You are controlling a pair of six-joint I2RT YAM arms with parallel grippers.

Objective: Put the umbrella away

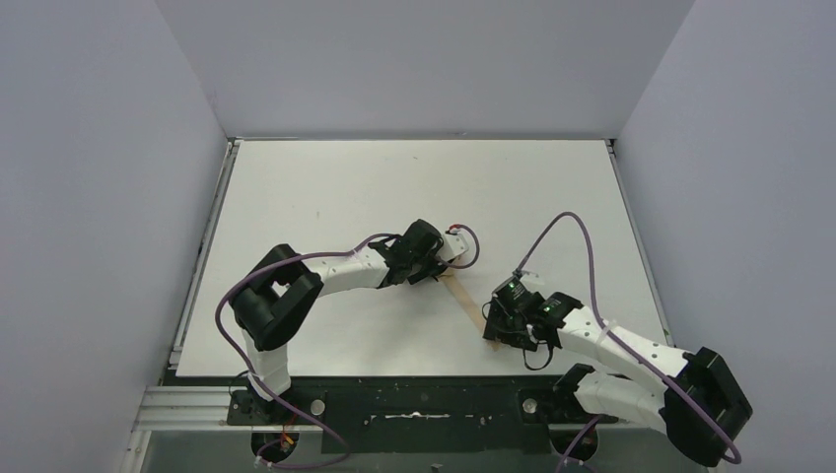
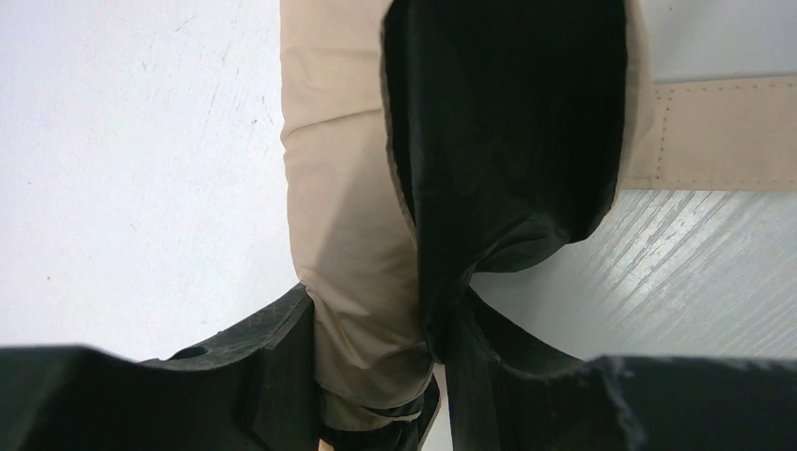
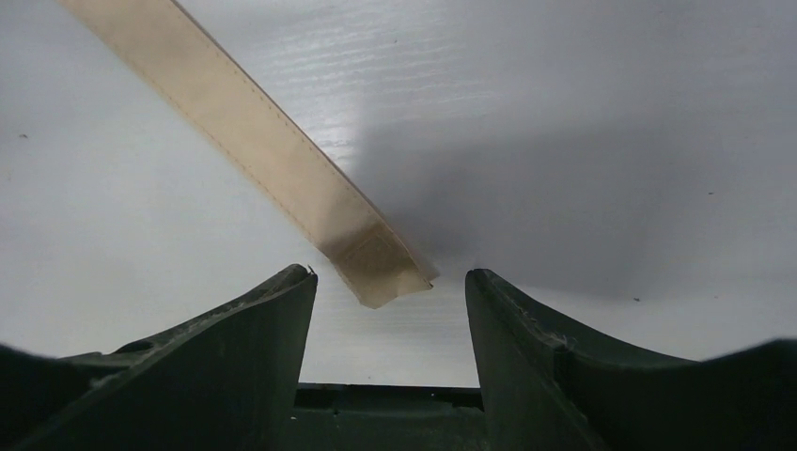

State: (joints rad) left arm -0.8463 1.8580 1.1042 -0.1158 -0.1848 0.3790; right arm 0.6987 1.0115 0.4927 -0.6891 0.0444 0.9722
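The umbrella (image 2: 348,216) lies near the middle of the table (image 1: 325,187), almost wholly hidden under the left gripper (image 2: 376,305) in the overhead view; the left wrist view shows its rolled tan cloth pinched between the two black fingers (image 2: 263,366), so that pincer is closed on the cloth. There the roll's long axis runs straight out from between the fingers and away up the frame, in line with the gripper itself; a large black shape sits against the roll's right side, and I cannot tell whether it belongs to the umbrella or to the gripper.

A flat tan strap (image 1: 465,303) with stitched edges leaves the roll at roughly a right angle; from above it runs as a straight diagonal over the table, from the left gripper toward the near right, lying flat on the surface. Its free end (image 3: 381,268) points at the right gripper (image 3: 390,274) and rests on the table just between that gripper's fingertips; bare table shows on either side of it, so the right pincer stands open and touches nothing. In the right wrist view the strap stretches away from that end toward the upper left of the frame.
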